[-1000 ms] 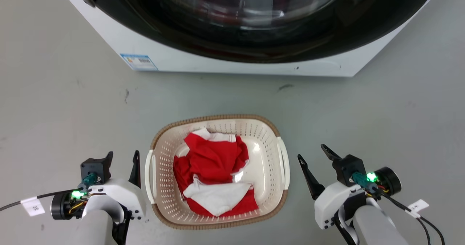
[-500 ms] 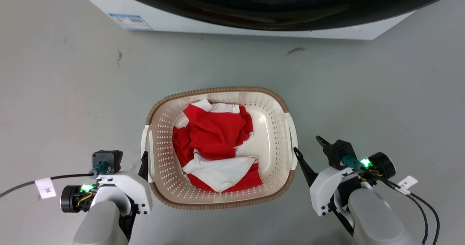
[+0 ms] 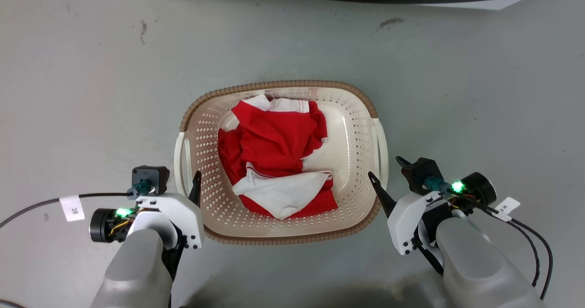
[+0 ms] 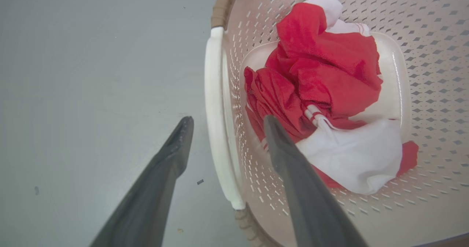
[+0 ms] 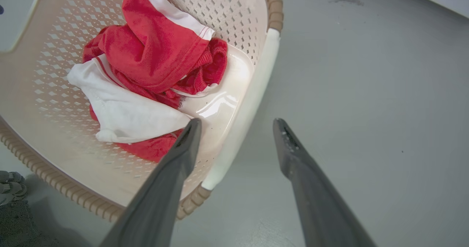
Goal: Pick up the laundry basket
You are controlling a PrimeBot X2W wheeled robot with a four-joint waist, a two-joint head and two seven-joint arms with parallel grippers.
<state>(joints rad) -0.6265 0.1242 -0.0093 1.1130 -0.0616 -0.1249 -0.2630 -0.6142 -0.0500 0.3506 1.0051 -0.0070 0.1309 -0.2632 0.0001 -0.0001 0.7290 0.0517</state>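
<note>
Grey floor (image 3: 82, 93) lies beneath. Left end effector (image 4: 228, 119) is released, fingers astride the left white handle (image 4: 213, 93) of the laundry basket (image 3: 320, 85). Right end effector (image 5: 237, 122), also released, straddles the right handle (image 5: 253, 93). Between them the basket holds red-and-white clothes (image 3: 274, 139).

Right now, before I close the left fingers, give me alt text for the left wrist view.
The left gripper is open, its two dark fingers either side of the white side handle of the laundry basket: one over the grey floor, one over the basket's inside. Red and white clothing lies crumpled in the basket.
</note>
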